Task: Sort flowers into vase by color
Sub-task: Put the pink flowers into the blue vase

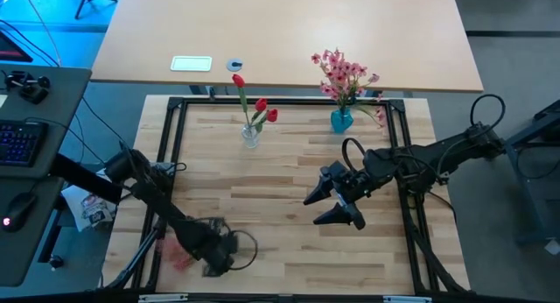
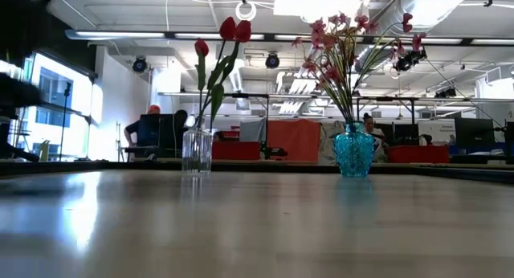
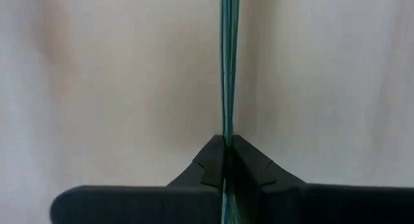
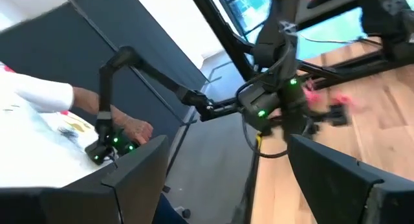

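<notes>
Light wooden butcher-block counter [image 1: 289, 250] framed by black rails. Left tool [image 3: 226, 160] sits low at the counter's front-left corner, fingers [image 3: 210, 160] clenched on a bundle of thin green stems [image 3: 227, 62] that runs straight out between them; in the high view a blurred pink bloom [image 1: 179, 256] shows just beside that tool [image 1: 214, 250] at the front-left edge. Right tool [image 1: 337, 207] hovers over the right-middle of the counter, fingers [image 1: 317, 193] spread wide apart, nothing between them.

Clear glass vase [image 1: 251, 134] stands upright near the back edge, left of centre, holding red tulip-like flowers [image 1: 262, 106] on green stems; the low view shows the same glass vase [image 2: 197, 152] with three red blooms [image 2: 234, 29]. Turquoise blue glass vase [image 1: 341, 120] stands upright near the back-right corner, well apart from the clear one, holding a spray of small pink blossoms [image 1: 346, 73]; the low view shows it [image 2: 354, 155] with the pink spray [image 2: 345, 37] fanning upward.

Right wrist view shows the left arm [image 4: 272, 101] far off with pink blur [image 4: 336, 101] near its tool, and a person's hand [image 4: 132, 130] with a white sleeve [image 4: 39, 94] off the counter's left side. Beyond the back edge, a second pale tabletop [image 1: 289, 31] carries a white rectangular tag [image 1: 191, 64].
</notes>
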